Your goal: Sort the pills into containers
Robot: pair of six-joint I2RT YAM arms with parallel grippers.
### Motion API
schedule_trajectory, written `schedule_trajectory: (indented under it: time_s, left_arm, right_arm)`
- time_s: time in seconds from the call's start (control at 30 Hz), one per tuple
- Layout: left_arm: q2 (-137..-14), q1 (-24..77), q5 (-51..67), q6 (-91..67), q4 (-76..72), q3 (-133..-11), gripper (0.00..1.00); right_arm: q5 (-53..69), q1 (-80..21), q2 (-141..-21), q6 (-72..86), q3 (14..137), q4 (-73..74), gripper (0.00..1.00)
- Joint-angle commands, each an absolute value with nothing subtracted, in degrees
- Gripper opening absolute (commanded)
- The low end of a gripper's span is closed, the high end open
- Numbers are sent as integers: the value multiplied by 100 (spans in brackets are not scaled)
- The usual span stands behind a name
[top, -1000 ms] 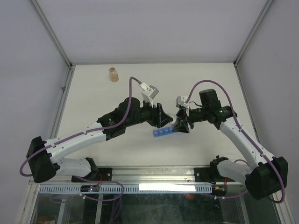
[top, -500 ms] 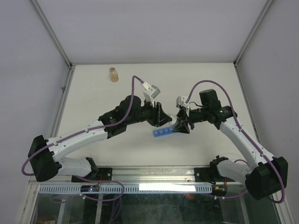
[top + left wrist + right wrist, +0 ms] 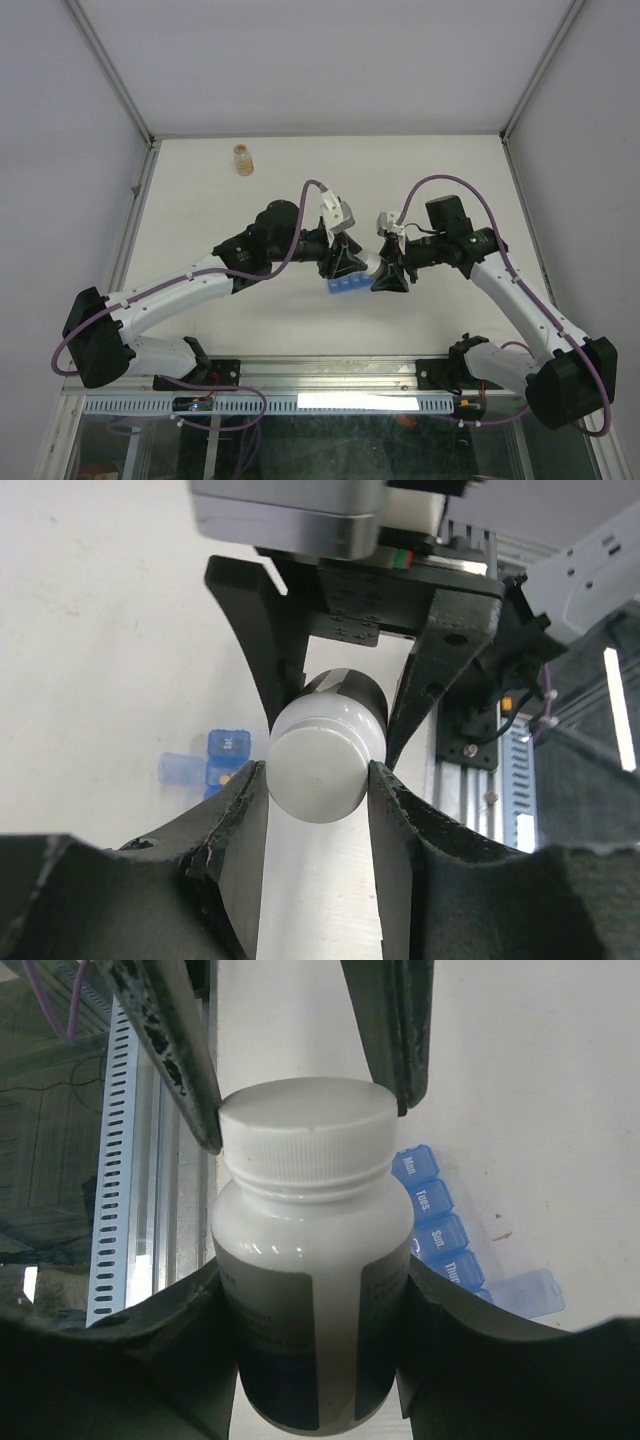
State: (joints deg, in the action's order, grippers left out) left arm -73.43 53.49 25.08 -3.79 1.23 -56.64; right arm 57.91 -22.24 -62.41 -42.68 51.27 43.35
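Note:
A white bottle (image 3: 310,1290) with a dark label is held between the two arms, well above the table. My right gripper (image 3: 312,1270) is shut on its body. My left gripper (image 3: 318,775) is shut on its white cap (image 3: 318,770), one finger on each side. In the top view the two grippers (image 3: 345,262) (image 3: 388,275) meet over the bottle (image 3: 372,265). The containers (image 3: 345,288), a blue strip of compartments, lie on the table under the bottle (image 3: 222,760) (image 3: 440,1225), with one lid (image 3: 530,1295) flipped open. A small orange speck (image 3: 228,777) shows in one compartment; other pills are hidden.
A small amber bottle (image 3: 241,158) stands at the far left of the white table (image 3: 300,180). Metal frame rails (image 3: 330,372) run along the near edge by the arm bases, and grey walls close in the sides.
My left gripper has turned at the bottle's cap and closed on it. The right gripper has kept hold of the bottle, nearly still.

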Motion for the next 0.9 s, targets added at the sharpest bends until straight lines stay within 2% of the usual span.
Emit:
schedule_trajectory:
  time_s: [0.0, 0.17, 0.27, 0.33, 0.4, 0.53, 0.7, 0.83, 0.87]
  left_arm:
    - [-7298, 5546, 4045, 1203, -371, -5460, 19]
    - [-7321, 5512, 4405, 2318, -599, -5353, 23]
    - [-7396, 5301, 4741, 2559, -678, -5448, 31]
    - [-7413, 5107, 4847, 2342, -943, -5468, 42]
    - [-7318, 4945, 4608, 1674, -1690, -5306, 67]
    - [-6855, 4844, 4045, 673, -3179, -4621, 98]
    - [-6218, 4821, 3274, -550, -3465, -4115, 99]
    - [-5434, 4791, 1771, -2177, -3300, -3525, 99]
    - [-5292, 4768, 1707, -2507, -3310, -3404, 99]
  right_arm:
    - [5933, -2235, -6145, -4232, 5281, 3696, 0]
    - [5962, -2236, -6127, -4254, 5289, 3721, 0]
    - [5976, -2233, -6111, -4284, 5291, 3750, 0]
    - [5977, -2237, -6096, -4297, 5295, 3756, 0]
    - [5981, -2237, -6064, -4314, 5284, 3770, 0]
    - [5977, -2235, -6022, -4332, 5283, 3781, 0]
    - [5979, -2234, -6012, -4358, 5289, 3803, 0]
    - [5976, -2233, -6031, -4368, 5281, 3798, 0]
    - [5976, -2234, -6048, -4370, 5282, 3793, 0]
